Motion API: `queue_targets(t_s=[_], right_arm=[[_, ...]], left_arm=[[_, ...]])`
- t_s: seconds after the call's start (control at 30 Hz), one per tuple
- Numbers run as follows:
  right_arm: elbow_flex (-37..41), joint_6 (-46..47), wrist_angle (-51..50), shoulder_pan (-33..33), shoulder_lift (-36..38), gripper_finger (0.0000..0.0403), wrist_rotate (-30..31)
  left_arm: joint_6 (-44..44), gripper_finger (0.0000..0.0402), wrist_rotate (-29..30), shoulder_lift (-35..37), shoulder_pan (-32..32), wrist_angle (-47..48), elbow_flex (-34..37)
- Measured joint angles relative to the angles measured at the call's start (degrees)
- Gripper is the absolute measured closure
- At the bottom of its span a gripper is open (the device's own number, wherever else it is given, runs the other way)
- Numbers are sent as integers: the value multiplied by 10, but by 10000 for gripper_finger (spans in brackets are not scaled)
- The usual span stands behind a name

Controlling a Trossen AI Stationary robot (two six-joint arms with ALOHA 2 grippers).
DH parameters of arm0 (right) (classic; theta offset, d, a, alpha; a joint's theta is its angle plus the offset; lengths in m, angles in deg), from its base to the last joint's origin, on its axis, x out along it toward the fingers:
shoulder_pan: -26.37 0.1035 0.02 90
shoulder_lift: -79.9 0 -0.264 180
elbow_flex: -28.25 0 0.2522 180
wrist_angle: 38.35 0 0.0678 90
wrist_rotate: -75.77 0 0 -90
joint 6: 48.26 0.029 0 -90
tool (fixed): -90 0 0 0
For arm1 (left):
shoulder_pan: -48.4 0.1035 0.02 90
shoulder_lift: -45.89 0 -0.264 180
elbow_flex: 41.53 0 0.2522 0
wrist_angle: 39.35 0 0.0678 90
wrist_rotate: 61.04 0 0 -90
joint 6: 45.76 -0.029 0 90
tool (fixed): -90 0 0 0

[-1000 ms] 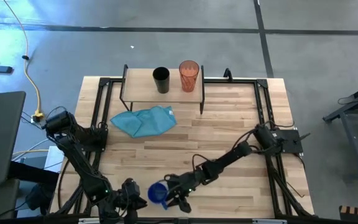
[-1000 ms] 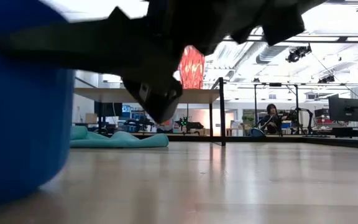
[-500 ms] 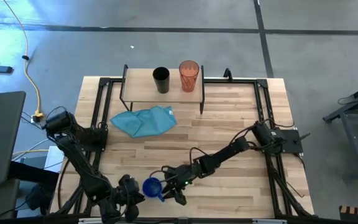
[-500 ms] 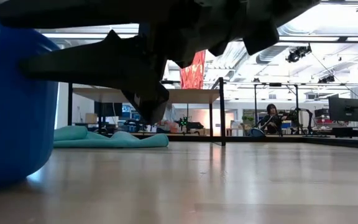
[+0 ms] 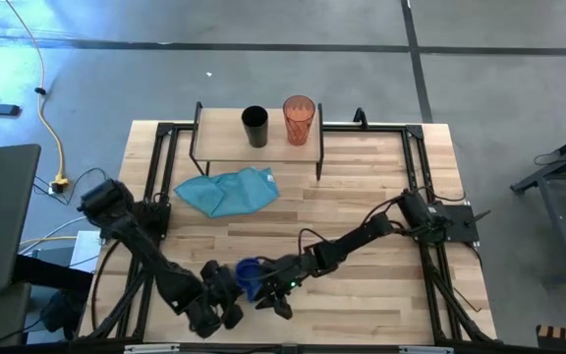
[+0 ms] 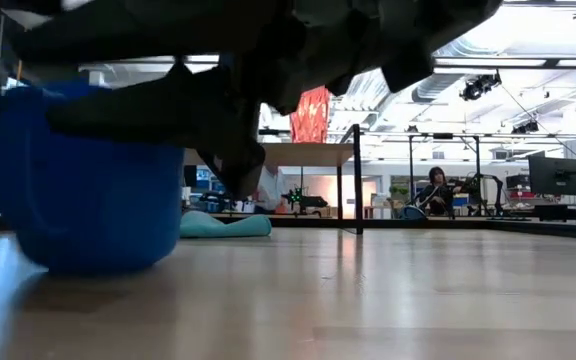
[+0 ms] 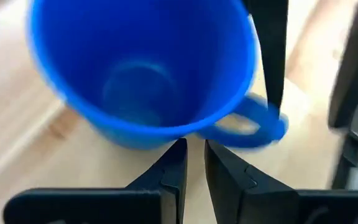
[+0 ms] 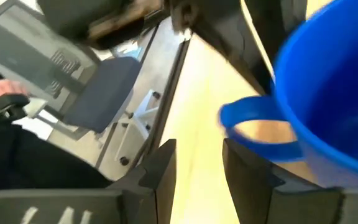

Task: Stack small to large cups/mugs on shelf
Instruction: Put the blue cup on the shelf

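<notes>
The small blue mug [image 5: 249,273] stands on its base on the table near the near edge, close in the low view [image 6: 88,190]. My left gripper [image 5: 234,291], shut, points at the mug's outer wall [image 7: 142,68] beside the handle. My right gripper [image 5: 268,287] is open and comes level from the table's right, with the handle just ahead of its fingers. The black cup [image 5: 254,126] and the red-orange tumbler [image 5: 299,120] stand upright on the shelf [image 5: 222,147] at the far edge. My left gripper [image 7: 194,155] has its shut fingertips right at the mug's outer wall, low on the side next to the handle; I cannot tell whether they touch. My right gripper [image 8: 201,155] has one finger [image 7: 269,62] against the mug's handle [image 8: 253,121], reaching level from the table's right. The handle is not pinched between the fingers. The mug stays on the table on its base.
A teal cloth [image 5: 229,190] lies crumpled in front of the shelf. Bare wood stretches between the cloth and the mug. Black frame rails run along the table's left and right sides. A person sits far off in the room behind [image 6: 435,190].
The blue mug has slid along the table away from the near edge, staying upright. My right gripper has moved with it, toward the far edge and slightly left. My left gripper has come from the near edge rightward and farther in, up to the mug's side.
</notes>
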Motion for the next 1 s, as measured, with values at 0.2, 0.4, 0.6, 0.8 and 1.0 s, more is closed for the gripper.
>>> queue_targets(t_s=[0.2,0.4,0.6,0.8,1.0], right_arm=[[0,-1,-3,-27,0,281,4],[0,-9,-17,-50,0,281,1],[0,-7,-14,-55,8,281,-49],[0,-28,-23,-55,34,281,-105],[0,-108,-87,-51,92,281,-85]], left_arm=[[-36,355,2,0,43,15,0],[-37,355,2,5,61,69,0],[-19,355,-35,10,53,88,0],[30,355,-19,35,11,94,0],[131,355,40,48,-28,121,0]])
